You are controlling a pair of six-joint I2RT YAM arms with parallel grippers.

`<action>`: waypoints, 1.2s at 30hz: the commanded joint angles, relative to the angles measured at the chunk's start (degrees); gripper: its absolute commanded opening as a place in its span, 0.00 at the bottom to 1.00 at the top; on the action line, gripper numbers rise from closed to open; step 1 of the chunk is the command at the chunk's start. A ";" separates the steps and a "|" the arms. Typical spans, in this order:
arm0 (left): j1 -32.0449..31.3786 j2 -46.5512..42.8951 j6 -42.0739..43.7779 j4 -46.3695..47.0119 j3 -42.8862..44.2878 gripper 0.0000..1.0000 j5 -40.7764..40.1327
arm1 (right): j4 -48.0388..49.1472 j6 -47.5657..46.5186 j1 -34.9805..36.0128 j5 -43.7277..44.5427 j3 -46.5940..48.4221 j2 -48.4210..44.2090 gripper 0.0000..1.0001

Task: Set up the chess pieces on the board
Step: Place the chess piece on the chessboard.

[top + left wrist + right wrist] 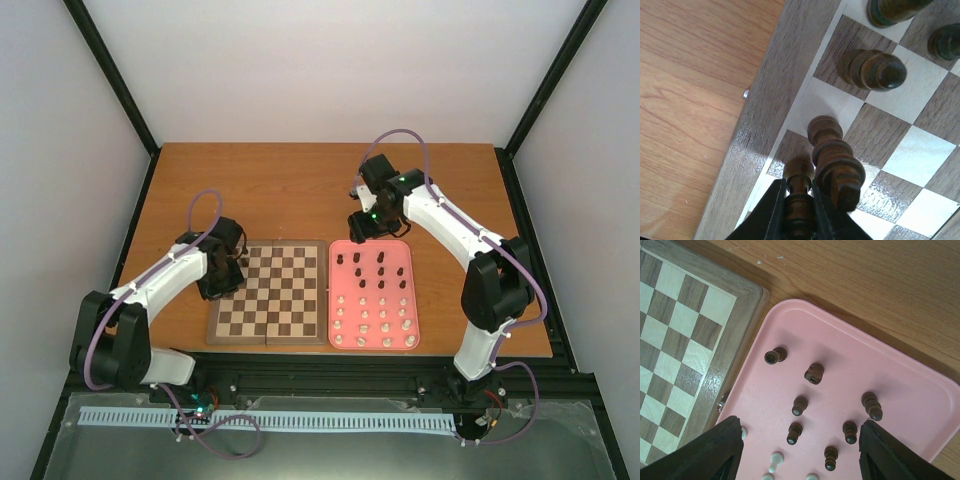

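Observation:
My left gripper [799, 189] is shut on a small dark brown chess piece [799, 172], whose base meets a dark square at the edge of the board [770, 100]. A taller dark piece [836, 160] stands right beside it, and another [875, 69] one square further on. In the top view this gripper [225, 275] hangs over the left edge of the board [290, 300]. My right gripper [800, 450] is open above the pink tray [805, 325], with several dark pieces [800, 405] below and between its fingers [715, 450]. Cream pieces [775, 458] show at the bottom.
The pink tray [333, 300] lies right of the board, dark pieces [380, 270] in its far rows and cream ones [375, 325] in its near rows. My right gripper [362, 228] hovers at its far left corner. The board's metal clasp [722, 402] faces the tray.

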 commanded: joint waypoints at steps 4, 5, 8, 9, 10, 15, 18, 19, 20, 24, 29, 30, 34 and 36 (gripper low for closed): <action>0.64 1.11 1.55 1.23 2.53 0.14 -0.55 | 0.50 -0.82 -0.73 -0.32 0.12 0.83 0.63; 0.64 1.24 1.57 1.17 2.52 0.15 -0.53 | 0.49 -0.85 -0.72 -0.30 -0.01 0.82 0.63; 0.64 1.33 1.72 1.26 2.33 0.14 -0.46 | 0.52 -0.86 -0.72 -0.37 -0.07 0.86 0.63; 0.63 1.33 1.77 1.34 2.23 0.15 -0.37 | 0.49 -0.86 -0.72 -0.36 -0.08 0.90 0.63; 0.62 1.38 1.75 1.38 2.18 0.15 -0.26 | 0.50 -0.86 -0.72 -0.38 -0.08 0.93 0.63; 0.62 1.57 1.75 1.70 1.89 0.17 -0.09 | 0.51 -0.93 -0.72 -0.62 0.01 1.02 0.63; 0.64 1.78 1.68 1.86 1.97 0.18 0.00 | 0.50 -0.90 -0.72 -0.68 -0.11 0.95 0.63; 0.63 1.76 1.69 1.91 1.97 0.18 0.05 | 0.49 -0.95 -0.72 -0.64 -0.11 0.95 0.63; 0.64 1.77 1.69 1.97 2.08 0.19 0.01 | 0.49 -0.94 -0.73 -0.68 -0.20 0.95 0.63; 0.64 1.68 1.84 1.79 2.28 0.20 0.18 | 0.52 -0.95 -0.67 -0.64 -0.14 0.95 0.63; 0.64 0.81 2.09 1.04 2.42 0.23 0.79 | 0.50 -0.95 -0.72 -0.86 0.02 0.96 0.63; 0.60 0.53 2.10 0.78 2.56 0.24 0.76 | 0.50 -0.91 -0.72 -0.89 0.01 0.95 0.63; 0.64 -0.29 2.39 -0.27 2.61 0.24 0.35 | 0.56 -1.02 -0.72 -0.97 -0.08 0.96 0.63; 0.67 -0.54 2.45 -0.45 2.33 0.24 0.56 | 0.60 -0.95 -0.72 -1.10 -0.06 0.97 0.63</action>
